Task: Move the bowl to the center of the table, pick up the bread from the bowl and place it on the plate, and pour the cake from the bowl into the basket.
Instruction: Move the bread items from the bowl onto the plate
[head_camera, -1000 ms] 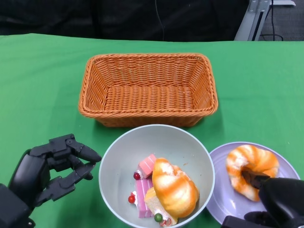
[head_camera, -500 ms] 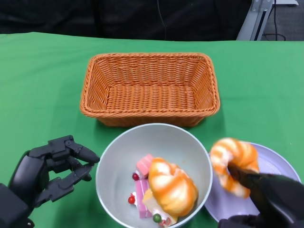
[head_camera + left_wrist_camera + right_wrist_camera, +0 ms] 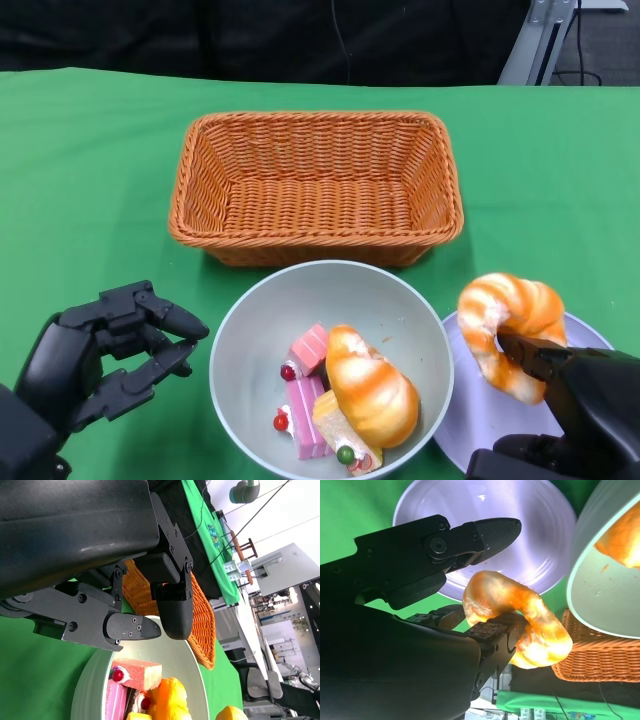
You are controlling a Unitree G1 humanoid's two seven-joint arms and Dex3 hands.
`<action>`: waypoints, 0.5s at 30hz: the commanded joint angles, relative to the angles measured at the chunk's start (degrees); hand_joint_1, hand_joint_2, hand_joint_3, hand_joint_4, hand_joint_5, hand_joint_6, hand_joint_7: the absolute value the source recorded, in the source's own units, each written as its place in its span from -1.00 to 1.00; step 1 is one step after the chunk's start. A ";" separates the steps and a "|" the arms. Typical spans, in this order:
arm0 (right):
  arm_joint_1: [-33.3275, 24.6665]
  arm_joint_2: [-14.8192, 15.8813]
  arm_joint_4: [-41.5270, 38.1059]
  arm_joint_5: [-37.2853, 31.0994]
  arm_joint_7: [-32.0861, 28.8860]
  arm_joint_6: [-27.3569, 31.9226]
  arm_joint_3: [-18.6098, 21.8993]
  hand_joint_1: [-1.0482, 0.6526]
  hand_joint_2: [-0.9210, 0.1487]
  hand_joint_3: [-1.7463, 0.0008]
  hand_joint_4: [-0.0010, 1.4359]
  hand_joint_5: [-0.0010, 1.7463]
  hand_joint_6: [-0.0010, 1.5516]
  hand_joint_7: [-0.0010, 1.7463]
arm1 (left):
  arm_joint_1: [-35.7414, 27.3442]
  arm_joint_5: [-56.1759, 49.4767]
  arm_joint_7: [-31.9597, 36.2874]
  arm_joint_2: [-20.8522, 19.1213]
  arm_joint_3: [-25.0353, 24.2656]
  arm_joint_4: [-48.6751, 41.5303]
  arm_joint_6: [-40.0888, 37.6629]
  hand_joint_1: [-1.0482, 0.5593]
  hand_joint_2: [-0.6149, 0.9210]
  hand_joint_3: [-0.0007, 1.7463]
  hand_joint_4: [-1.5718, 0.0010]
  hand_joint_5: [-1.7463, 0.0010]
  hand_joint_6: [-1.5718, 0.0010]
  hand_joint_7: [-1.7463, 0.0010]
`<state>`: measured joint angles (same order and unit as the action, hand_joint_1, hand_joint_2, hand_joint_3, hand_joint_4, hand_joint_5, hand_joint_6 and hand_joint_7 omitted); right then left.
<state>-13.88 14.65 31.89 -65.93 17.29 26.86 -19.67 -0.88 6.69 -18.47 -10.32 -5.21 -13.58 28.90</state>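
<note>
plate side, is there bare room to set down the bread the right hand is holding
Yes. The plate is bare under the bread that the right hand holds, and the basket floor is empty too. The bowl is crowded with another bread and cake. Green cloth lies bare left of the basket.

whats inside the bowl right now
The bowl holds one orange-striped bread lying over pink cake pieces with red and green toppings. Whatever lies under that bread is hidden. The right hand holds another bread over the plate.
</note>
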 commanded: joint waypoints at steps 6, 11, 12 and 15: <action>-0.27 1.37 -1.55 -0.86 2.45 -1.54 1.98 -0.54 -1.00 0.83 -0.22 -0.93 -0.27 -0.96 | -0.15 -0.14 0.25 -0.63 -0.30 0.59 0.03 0.15 1.00 -0.67 0.03 -0.57 -0.04 -0.13; -0.39 1.56 -2.53 -1.28 1.25 -1.94 2.66 -0.54 -1.00 0.85 -0.14 -0.92 -0.25 -0.96 | -0.10 0.14 0.01 -0.60 -0.29 0.47 0.00 0.16 1.00 -0.67 0.04 -0.57 -0.04 -0.13; -0.47 1.54 -2.67 -1.24 0.86 -2.08 2.77 -0.54 -1.00 0.87 -0.12 -0.92 -0.24 -0.96 | -0.08 0.24 -0.06 -0.58 -0.29 0.42 0.02 0.16 1.00 -0.66 0.04 -0.57 -0.04 -0.12; -0.52 1.52 -3.34 -1.61 0.53 -2.16 2.98 -0.54 -1.00 0.87 -0.07 -0.91 -0.25 -0.98 | -0.01 0.23 -0.05 -0.60 -0.30 0.30 0.02 0.16 1.00 -0.66 0.03 -0.57 -0.04 -0.12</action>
<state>-14.10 15.60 29.10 -66.50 18.43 24.70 -17.60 -0.90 6.59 -18.52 -10.32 -5.17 -13.41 28.88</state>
